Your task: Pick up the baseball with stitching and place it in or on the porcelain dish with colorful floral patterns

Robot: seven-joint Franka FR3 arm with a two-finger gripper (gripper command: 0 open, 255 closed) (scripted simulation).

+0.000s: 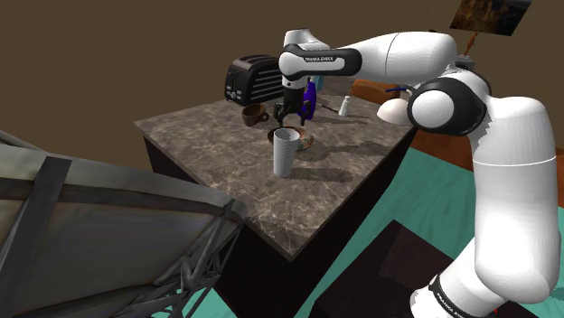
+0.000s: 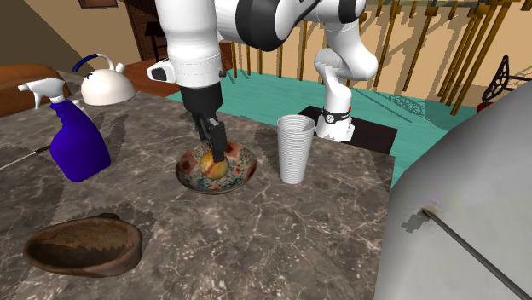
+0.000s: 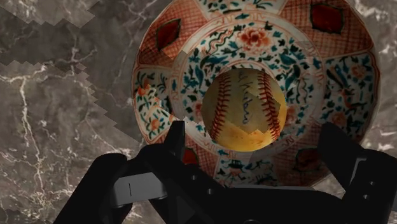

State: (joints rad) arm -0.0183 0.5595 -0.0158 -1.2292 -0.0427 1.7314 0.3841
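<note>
Fingers (image 3: 340, 153) apart, baseball (image 3: 245, 111) in part-hidden dish (image 3: 254, 35)

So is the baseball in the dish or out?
In. The baseball sits in the middle of the floral dish; the open gripper does not touch it.

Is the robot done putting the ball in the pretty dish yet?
Yes! Done: the baseball lies in the middle of the flowery dish. In hand: nothing is gripped. The hand hangs just over the dish, with its fingers apart on either side of the ball, not touching it. Left: probably only lifting the hand away.
</note>
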